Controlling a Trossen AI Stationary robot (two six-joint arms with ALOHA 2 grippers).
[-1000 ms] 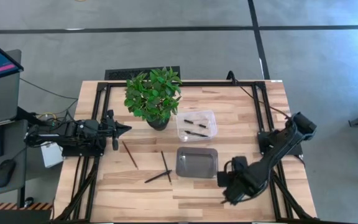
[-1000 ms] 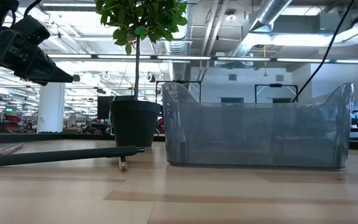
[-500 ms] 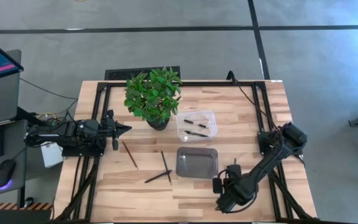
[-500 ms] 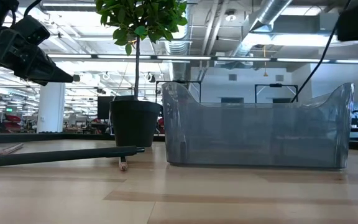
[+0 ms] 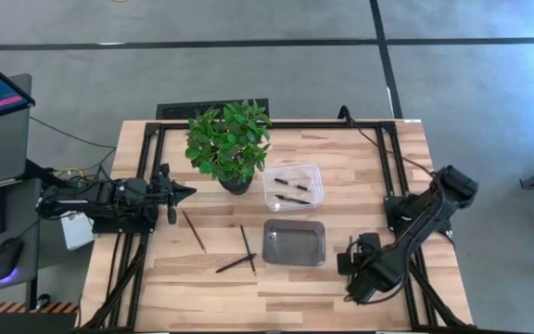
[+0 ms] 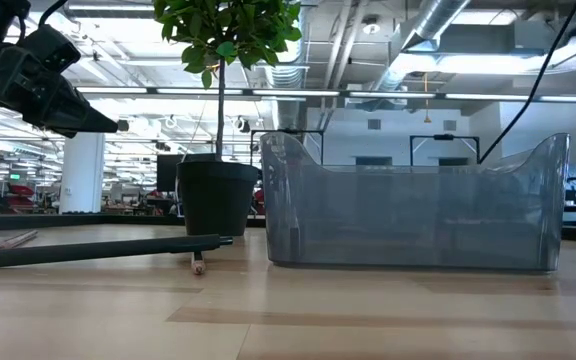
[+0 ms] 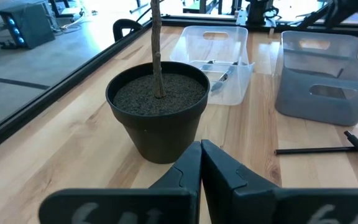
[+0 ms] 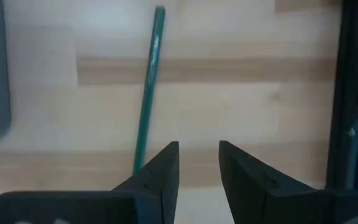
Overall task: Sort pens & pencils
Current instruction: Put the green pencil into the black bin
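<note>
Three slim sticks lie flat on the wood: a brown pencil [image 5: 194, 230], a dark one [image 5: 247, 247] and another dark one [image 5: 235, 263] touching it. Several more pens lie in the clear bin [image 5: 294, 186]. A green pencil [image 8: 148, 99] lies on the table between the grey bin [image 5: 294, 242] and the right frame rail; it shows only in the right wrist view. My right gripper [image 8: 197, 149] hangs open over the table, pointing down, with the green pencil beside one finger. My left gripper [image 7: 201, 152] is shut in the air next to the plant pot [image 7: 160, 112].
The potted plant [image 5: 230, 144] stands at the far middle, just left of the clear bin. Black frame rails [image 5: 406, 176] run along the table's edges. In the low view a long black pen [image 6: 98, 250] lies left of the grey bin [image 6: 418, 210].
My right arm swung toward the table's near left, then came back toward the right edge, ending slightly right of where it began. The pens, pencils and bins stayed where they were.
</note>
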